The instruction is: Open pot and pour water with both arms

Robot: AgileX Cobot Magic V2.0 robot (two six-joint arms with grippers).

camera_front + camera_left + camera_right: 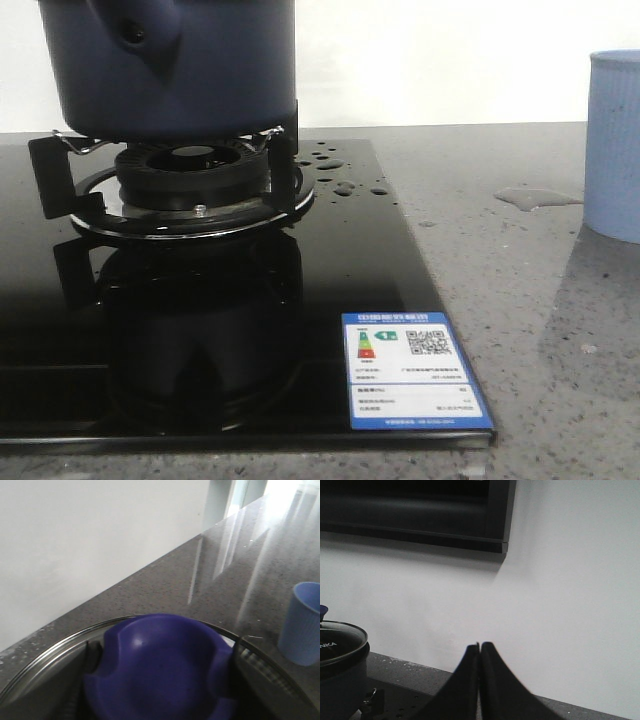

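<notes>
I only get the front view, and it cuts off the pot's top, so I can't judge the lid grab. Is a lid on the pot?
Observer: Yes, a glass lid sits on the pot.
Operator: Where is the left gripper?
Observer: The left gripper straddles the lid's blue knob, one finger on each side. I cannot tell whether it is clamped.
Operator: And the right one?
Observer: The right gripper is shut on nothing, off to the side of the pot, facing the white wall.
</notes>
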